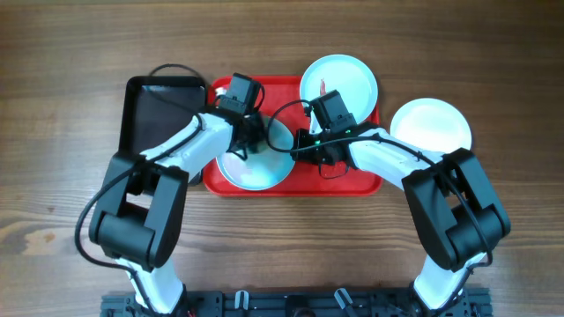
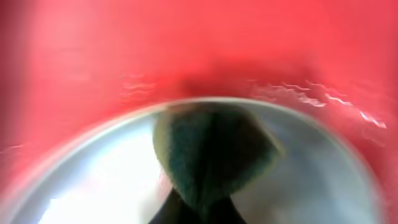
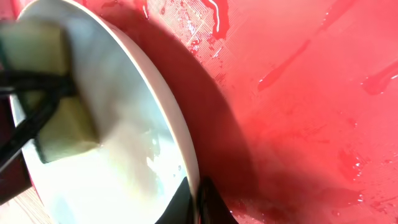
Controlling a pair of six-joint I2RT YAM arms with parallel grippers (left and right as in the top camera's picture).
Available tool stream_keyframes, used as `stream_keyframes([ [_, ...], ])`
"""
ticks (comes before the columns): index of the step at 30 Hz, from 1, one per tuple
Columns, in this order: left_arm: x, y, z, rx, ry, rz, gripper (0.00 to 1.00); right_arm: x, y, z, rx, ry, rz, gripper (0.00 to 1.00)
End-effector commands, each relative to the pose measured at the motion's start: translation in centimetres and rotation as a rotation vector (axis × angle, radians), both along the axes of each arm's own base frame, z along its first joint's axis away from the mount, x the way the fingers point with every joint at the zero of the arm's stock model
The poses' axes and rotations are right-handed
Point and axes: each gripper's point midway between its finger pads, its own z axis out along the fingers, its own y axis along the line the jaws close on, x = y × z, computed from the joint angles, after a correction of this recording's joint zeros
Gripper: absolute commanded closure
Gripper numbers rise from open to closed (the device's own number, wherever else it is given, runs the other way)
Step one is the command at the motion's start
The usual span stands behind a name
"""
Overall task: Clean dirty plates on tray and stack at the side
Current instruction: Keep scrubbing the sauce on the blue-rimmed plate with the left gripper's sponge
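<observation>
The left gripper (image 2: 200, 210) is pinching a sponge (image 2: 211, 155) between its jaws and pressing it down onto a pale blue plate (image 2: 93, 186) lying directly beneath them. The right gripper (image 3: 198, 199) is clamping that same plate's rim, with its jaws closing on the edge. The plate is sitting on the red tray (image 3: 298, 112), whose wet floor is showing just beyond the right jaws. A second blue plate (image 1: 339, 81), smeared with red, is lying past the right jaws at the tray's far corner. A white plate (image 1: 432, 128) is resting on the table (image 1: 70, 53), well outside the right jaws.
</observation>
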Motion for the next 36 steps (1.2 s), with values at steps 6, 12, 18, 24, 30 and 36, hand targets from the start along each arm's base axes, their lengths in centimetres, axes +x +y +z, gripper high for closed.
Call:
stream_keyframes([
  [6, -9.3, 4.1, -4.2, 0.178, 0.369, 0.092, 0.96, -0.3, -0.5, -1.4, -0.025, 0.026, -0.010, 0.96],
  [12, -11.8, -4.4, -2.8, -0.293, 0.459, -0.383, 0.96, -0.3, -0.5, -1.3, -0.024, 0.022, -0.010, 0.96],
  [18, -10.6, -7.6, -1.5, -0.464, 0.358, -0.515, 0.96, -0.3, -0.5, -1.3, -0.024, 0.023, -0.010, 0.96],
  [24, -5.9, -5.7, -2.9, -0.295, 0.215, -0.341, 0.96, -0.3, -0.5, -1.3, -0.024, 0.023, -0.010, 0.96],
  [30, -0.5, 1.4, -3.3, 0.084, 0.006, 0.037, 0.96, -0.3, -0.5, -1.4, -0.025, 0.025, -0.010, 0.96],
  [36, -2.2, 5.4, -3.2, 0.264, 0.037, 0.197, 0.96, -0.3, -0.5, -1.4, -0.025, 0.025, -0.010, 0.96],
])
